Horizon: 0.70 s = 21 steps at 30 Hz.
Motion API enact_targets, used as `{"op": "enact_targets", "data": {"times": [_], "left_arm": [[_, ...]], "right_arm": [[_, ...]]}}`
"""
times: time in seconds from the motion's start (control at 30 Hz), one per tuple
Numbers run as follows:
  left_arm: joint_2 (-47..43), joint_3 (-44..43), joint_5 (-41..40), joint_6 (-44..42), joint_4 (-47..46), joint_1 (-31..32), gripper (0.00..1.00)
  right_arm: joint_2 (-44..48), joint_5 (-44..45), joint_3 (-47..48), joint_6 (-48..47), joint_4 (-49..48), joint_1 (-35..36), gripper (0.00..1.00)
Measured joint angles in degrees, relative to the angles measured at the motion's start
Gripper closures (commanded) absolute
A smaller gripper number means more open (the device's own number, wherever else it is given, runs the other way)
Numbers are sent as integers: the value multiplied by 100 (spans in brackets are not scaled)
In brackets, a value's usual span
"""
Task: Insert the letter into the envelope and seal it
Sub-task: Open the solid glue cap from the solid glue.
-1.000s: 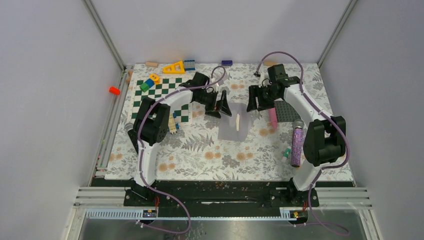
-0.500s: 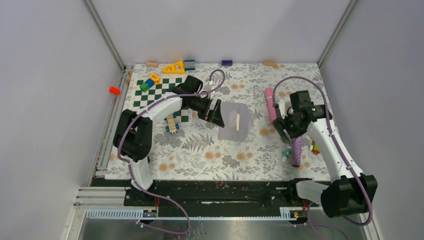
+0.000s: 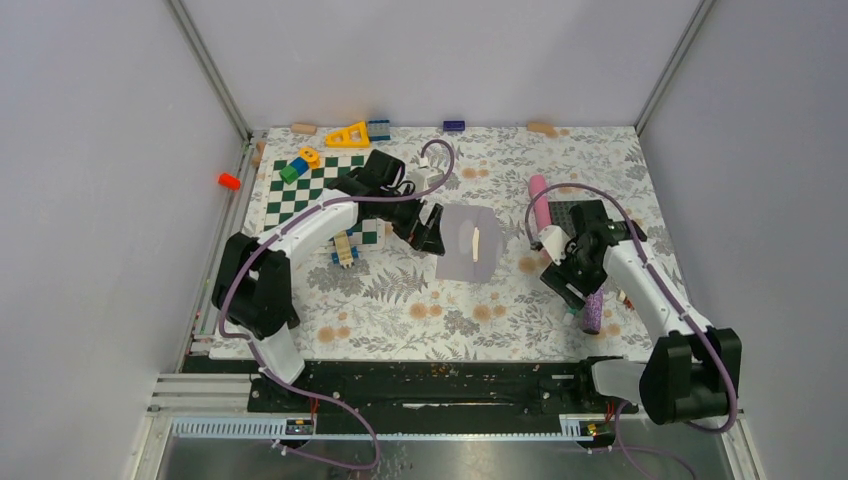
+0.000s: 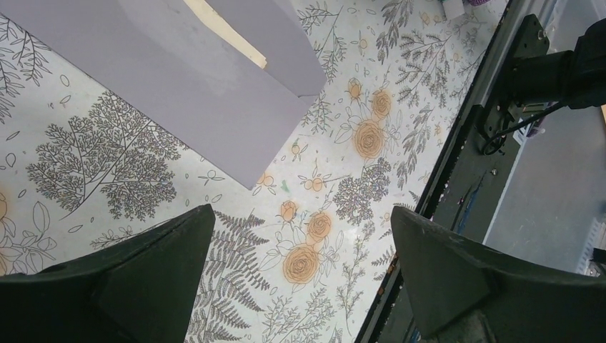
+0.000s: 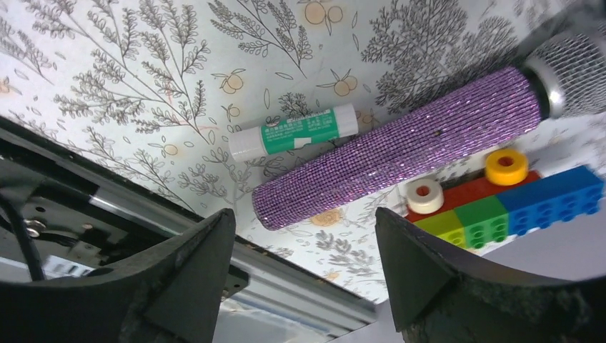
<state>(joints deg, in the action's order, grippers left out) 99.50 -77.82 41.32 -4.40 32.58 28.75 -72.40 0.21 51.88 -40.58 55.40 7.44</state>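
Your right jaws are spread and empty over the glue stick, which lies between them beside the purple microphone. Likely lined up to grab glue for sealing. Farther out, left jaws spread wide, empty. The envelope lies flat just ahead of them, letter edge showing. Probably placed to steady it.

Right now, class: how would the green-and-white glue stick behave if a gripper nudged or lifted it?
The glue stick is a round tube lying on its side, so a nudge would probably roll it, though the purple microphone close beside it might block it. It looks small and rigid, so likely light and stiff; its smooth label may be slippery.
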Motion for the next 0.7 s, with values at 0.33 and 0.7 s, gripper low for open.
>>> {"op": "enact_targets", "data": {"times": [0.33, 0.7], "left_arm": [[44, 33, 131, -92, 116, 0, 1], [122, 33, 216, -372, 212, 0, 1]], "right_arm": [[1834, -592, -933, -3746, -382, 0, 8], [1427, -1193, -1716, -6321, -1027, 0, 15]]}}
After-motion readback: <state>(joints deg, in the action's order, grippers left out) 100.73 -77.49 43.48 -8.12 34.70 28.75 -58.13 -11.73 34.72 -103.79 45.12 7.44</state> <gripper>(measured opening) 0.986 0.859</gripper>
